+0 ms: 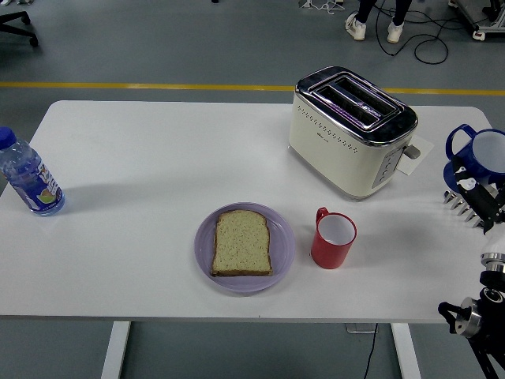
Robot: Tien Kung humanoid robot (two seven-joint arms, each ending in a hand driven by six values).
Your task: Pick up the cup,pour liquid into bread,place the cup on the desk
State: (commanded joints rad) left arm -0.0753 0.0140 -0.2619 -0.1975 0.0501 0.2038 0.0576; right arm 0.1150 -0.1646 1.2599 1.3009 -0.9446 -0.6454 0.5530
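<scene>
My right hand (472, 197) is at the far right edge of the view, fingers wrapped around the blue mug (477, 155), which I hold well above the right end of the counter (158, 158), well to the right of the cream toaster (351, 130). The mug is cut off by the frame, so I can see only its loop handle, part of the rim and a slice of pale interior; whether any liquid is inside I cannot tell. It looks like a rigid glazed mug, probably ceramic: stiff, smooth and a little slippery, breakable if dropped, and heavier if filled. I judge the safest hold is around the body below the rim, with the handle as a stop against turning, so the lip stays free for pouring. The slice of bread (242, 243) lies flat on the lilac plate (282, 251) near the front edge, well to my left, with an upright red mug (333, 238) just beside the plate between us, something my arm could clip on the way across. A water bottle (28, 175) stands at the far left.
</scene>
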